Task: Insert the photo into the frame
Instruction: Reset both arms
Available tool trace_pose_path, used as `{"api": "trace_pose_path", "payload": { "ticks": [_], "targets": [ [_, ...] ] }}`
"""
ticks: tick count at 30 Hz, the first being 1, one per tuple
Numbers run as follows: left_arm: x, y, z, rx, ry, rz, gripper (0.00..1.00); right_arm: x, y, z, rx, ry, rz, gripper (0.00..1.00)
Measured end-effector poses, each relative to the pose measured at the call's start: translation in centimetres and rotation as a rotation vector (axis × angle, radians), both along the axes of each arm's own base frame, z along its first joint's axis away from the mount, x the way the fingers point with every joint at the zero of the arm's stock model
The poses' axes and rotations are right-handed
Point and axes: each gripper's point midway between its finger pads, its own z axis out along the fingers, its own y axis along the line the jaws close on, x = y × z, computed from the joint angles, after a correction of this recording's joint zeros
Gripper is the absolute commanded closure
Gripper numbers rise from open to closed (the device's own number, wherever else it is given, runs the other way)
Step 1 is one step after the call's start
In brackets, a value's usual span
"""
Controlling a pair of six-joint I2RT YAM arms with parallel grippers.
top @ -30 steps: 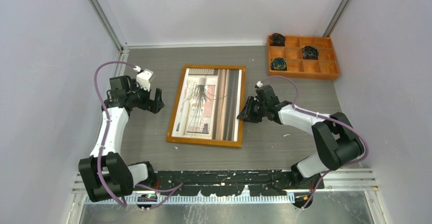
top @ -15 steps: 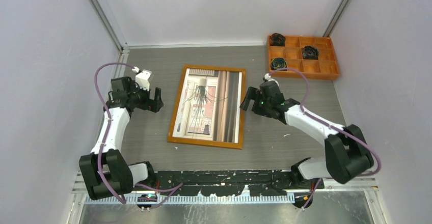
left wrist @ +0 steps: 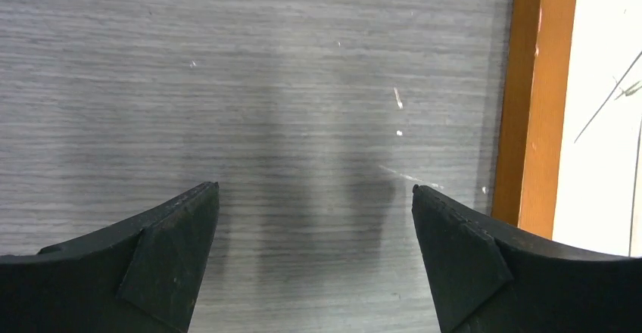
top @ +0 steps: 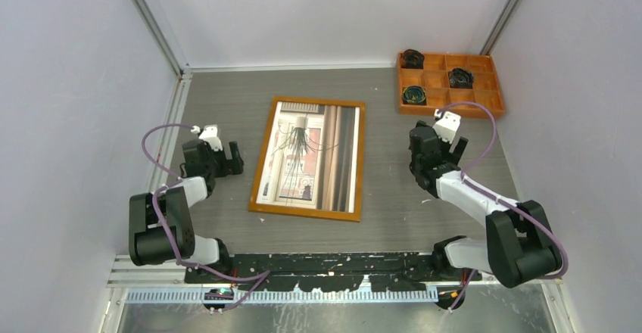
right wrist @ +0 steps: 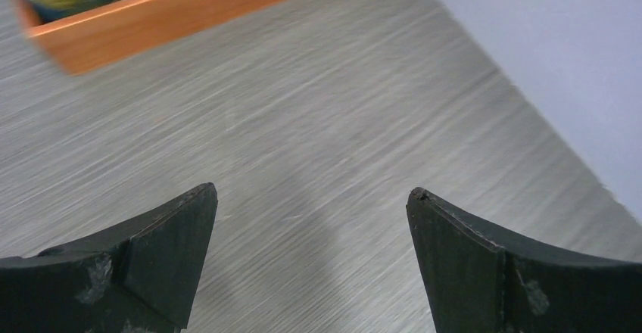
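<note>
operator: from above, where's the photo (top: 310, 155)?

checker: lying flat inside the frame (top: 261, 168), in the middle of the table (top: 378, 91), its borders looking even. the left gripper (top: 231, 157) sits near the frame's left rail. the right gripper (top: 433, 142) is well apart on the other side, nearer the orange tray (top: 450, 112).

operator: left wrist?

checker: jaws spread wide over bare table, nothing between them. the frame (left wrist: 534, 98) and a strip of photo (left wrist: 606, 106) run down the right edge.

operator: right wrist?

checker: jaws apart and empty too, with a corner of the orange tray (right wrist: 189, 7) at the upper left. i'd judge the placing done, so what's left is backing clear. lift before swinging, and keep the left fingers off that rail, or the frame could skid and the photo shift.
</note>
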Motion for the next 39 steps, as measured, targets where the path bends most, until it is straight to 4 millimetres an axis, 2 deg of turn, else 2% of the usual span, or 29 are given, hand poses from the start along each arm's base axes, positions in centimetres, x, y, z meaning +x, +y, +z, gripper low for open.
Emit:
{"api": "trace_pose_path", "payload": {
  "ticks": [2, 5, 9, 14, 16, 20, 23, 26, 31, 39],
  "targets": [
    [0.3, 0.1, 0.0, -0.001, -0.031, 0.010, 0.00, -0.2, -1.8, -0.5, -0.033, 0.000, -0.053, 0.00],
    [1.9, 0.3, 1.4, 0.004, -0.116, 0.021, 0.00, -0.6, -4.5, -1.5, -0.068, -0.018, -0.136, 0.00],
    [3.0, 0.5, 2.8, 0.011, -0.185, 0.028, 0.00, -0.7, -5.7, -3.2, -0.088, -0.052, -0.163, 0.00],
    [2.9, 0.2, 3.8, 0.004, -0.277, 0.028, 0.00, -0.2, -6.1, -5.0, -0.101, -0.072, -0.169, 0.00],
    [2.6, -0.3, 3.7, -0.004, -0.306, 0.018, 0.00, 0.2, -6.0, -4.8, -0.097, -0.089, -0.161, 0.00],
    [2.9, -2.1, 2.0, -0.006, -0.346, -0.038, 0.00, 1.3, -5.3, -3.8, -0.075, -0.153, -0.121, 0.00],
    [2.5, -3.8, 0.1, -0.003, -0.293, -0.096, 0.00, 1.6, -4.5, -3.9, -0.066, -0.168, -0.053, 0.00],
    [3.4, -4.7, 0.9, 0.018, -0.307, -0.118, 0.00, 2.1, -4.1, -4.3, -0.040, -0.162, 0.009, 0.00],
    [4.8, -4.3, 2.3, 0.052, -0.344, -0.100, 0.00, 2.8, -5.5, -5.8, 0.018, -0.144, 0.049, 0.00],
    [4.8, -3.9, 2.2, 0.067, -0.341, -0.086, 0.00, 3.4, -4.2, -6.1, 0.058, -0.142, 0.124, 0.00]
  ]
}}
